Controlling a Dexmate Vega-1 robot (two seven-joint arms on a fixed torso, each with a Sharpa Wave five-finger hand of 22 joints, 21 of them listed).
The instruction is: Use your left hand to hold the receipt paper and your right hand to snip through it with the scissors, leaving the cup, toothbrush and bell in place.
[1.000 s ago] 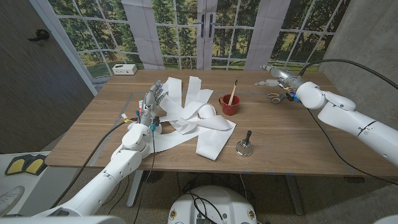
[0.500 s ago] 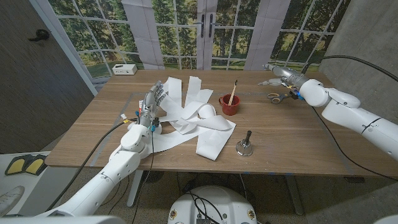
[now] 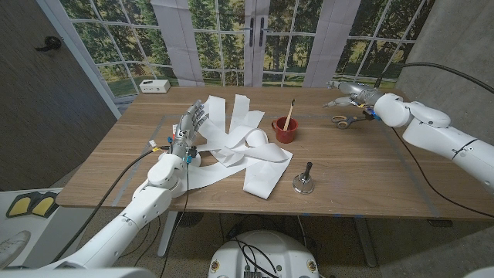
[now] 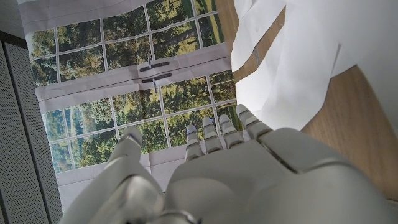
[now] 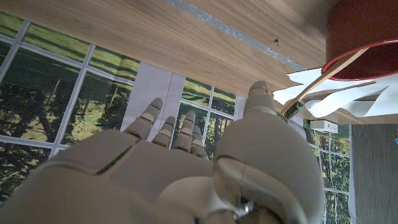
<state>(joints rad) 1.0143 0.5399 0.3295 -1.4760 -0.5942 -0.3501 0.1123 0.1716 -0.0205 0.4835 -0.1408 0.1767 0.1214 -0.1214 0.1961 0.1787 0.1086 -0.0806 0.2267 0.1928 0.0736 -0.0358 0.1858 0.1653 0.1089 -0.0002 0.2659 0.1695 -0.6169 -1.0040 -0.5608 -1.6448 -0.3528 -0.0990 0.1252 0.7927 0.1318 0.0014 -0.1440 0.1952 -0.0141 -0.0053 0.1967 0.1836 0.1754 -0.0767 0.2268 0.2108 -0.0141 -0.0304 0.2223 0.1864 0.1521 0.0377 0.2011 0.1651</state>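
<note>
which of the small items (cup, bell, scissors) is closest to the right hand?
The scissors, on the table's far right just beside the right hand. The red cup and the bell sit nearer the table's middle.

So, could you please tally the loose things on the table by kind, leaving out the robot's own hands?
Receipt paper: 1 tangled heap of white strips
Red cup: 1
Toothbrush: 1, standing in the cup
Bell: 1
Scissors: 1
White box: 1, at the far left corner
Total: 6

Bright even daylight, soft faint shadows, sharp head view, near surfaces blurred
</note>
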